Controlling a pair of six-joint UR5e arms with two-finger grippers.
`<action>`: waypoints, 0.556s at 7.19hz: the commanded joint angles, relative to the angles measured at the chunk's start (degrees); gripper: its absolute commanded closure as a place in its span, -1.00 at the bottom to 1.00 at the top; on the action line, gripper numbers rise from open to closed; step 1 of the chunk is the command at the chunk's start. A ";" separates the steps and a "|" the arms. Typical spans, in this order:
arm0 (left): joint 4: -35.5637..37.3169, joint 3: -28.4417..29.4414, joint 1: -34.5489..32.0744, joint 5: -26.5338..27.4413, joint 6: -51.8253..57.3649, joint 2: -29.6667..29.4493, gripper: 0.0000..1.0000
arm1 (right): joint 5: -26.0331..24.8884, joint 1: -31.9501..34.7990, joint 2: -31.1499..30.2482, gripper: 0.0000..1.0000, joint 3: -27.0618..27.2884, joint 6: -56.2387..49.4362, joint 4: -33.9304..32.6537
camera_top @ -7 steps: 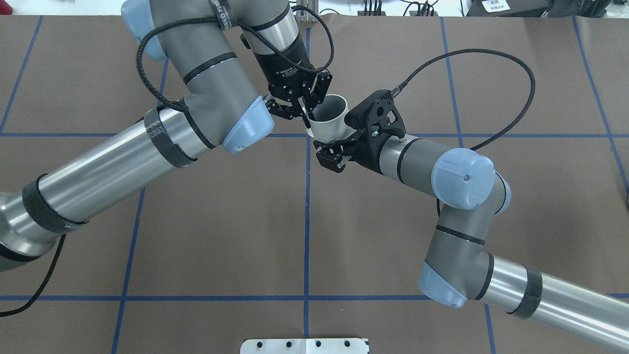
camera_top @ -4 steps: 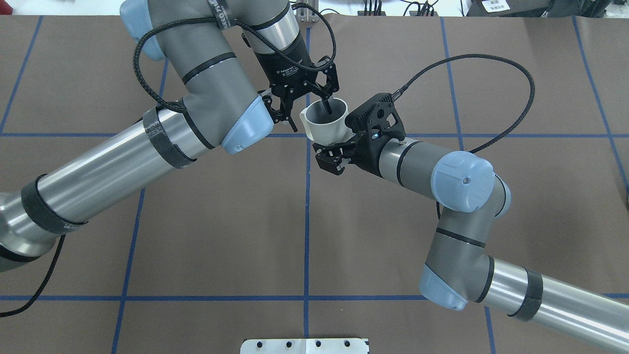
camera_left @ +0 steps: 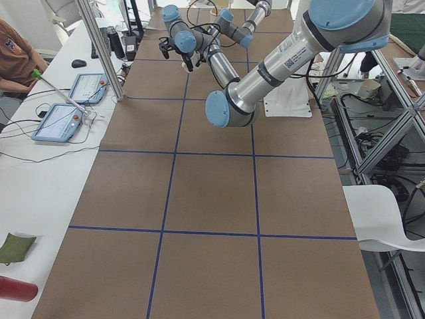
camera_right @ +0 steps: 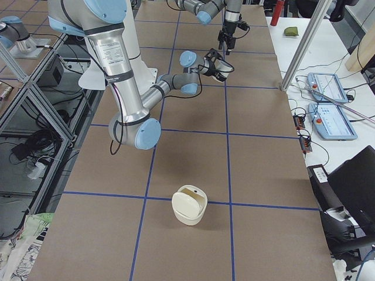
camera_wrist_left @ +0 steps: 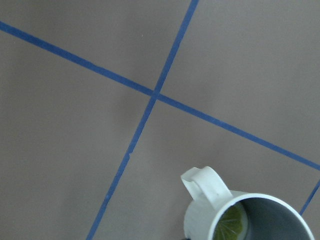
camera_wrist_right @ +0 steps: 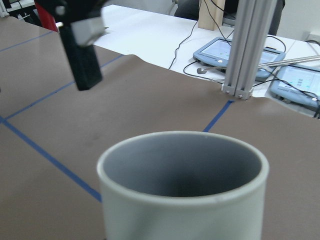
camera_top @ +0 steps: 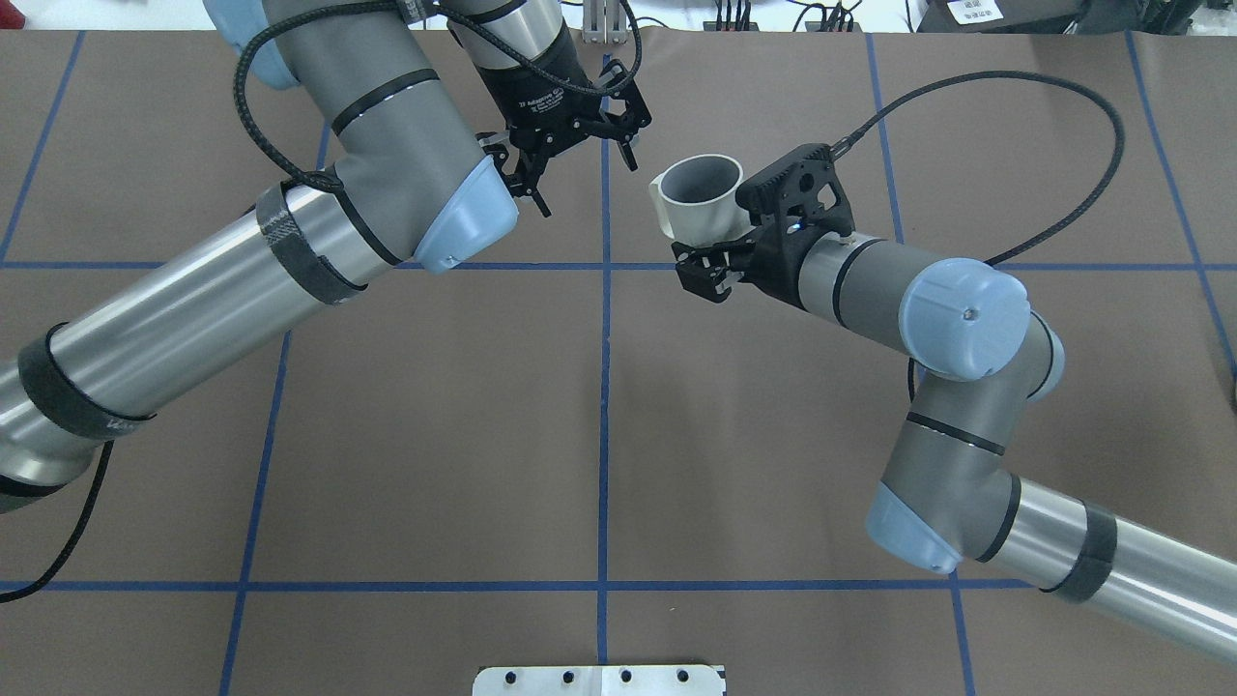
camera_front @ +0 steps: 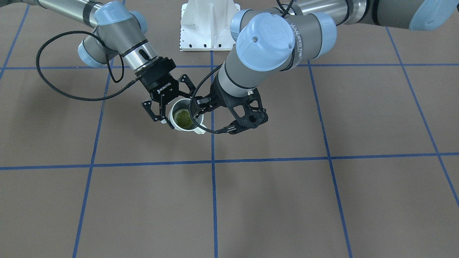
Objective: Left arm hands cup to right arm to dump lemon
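Note:
The white cup (camera_top: 698,193) hangs above the table with my right gripper (camera_top: 712,253) shut on its lower body. Both of that gripper's fingers (camera_top: 701,275) show beside the black wrist bracket. My left gripper (camera_top: 589,188) stands open and empty, up and to the left of the cup and clear of it. The lemon (camera_front: 182,117) lies in the bottom of the cup (camera_front: 185,126). The left wrist view shows the cup (camera_wrist_left: 200,220) from above, handle toward the camera, with the lemon (camera_wrist_left: 231,225) inside. In the right wrist view the cup (camera_wrist_right: 185,200) fills the foreground, with a left finger (camera_wrist_right: 82,55) beyond it.
A cream, round-cornered container (camera_right: 188,205) stands on the brown mat at the table's near end in the exterior right view. The robot's white base plate (camera_top: 599,680) sits at the near edge. An aluminium post (camera_wrist_right: 247,50) and tablets (camera_right: 331,120) line the far side table.
My left gripper opened off the cup's rim and drew back up and to the left. My right arm carried the cup to the right and further from the robot.

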 commanded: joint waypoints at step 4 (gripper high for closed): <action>-0.26 -3.45 -0.40 1.70 0.00 2.96 -1.00 | 0.14 10.49 -33.32 0.78 14.06 0.26 14.51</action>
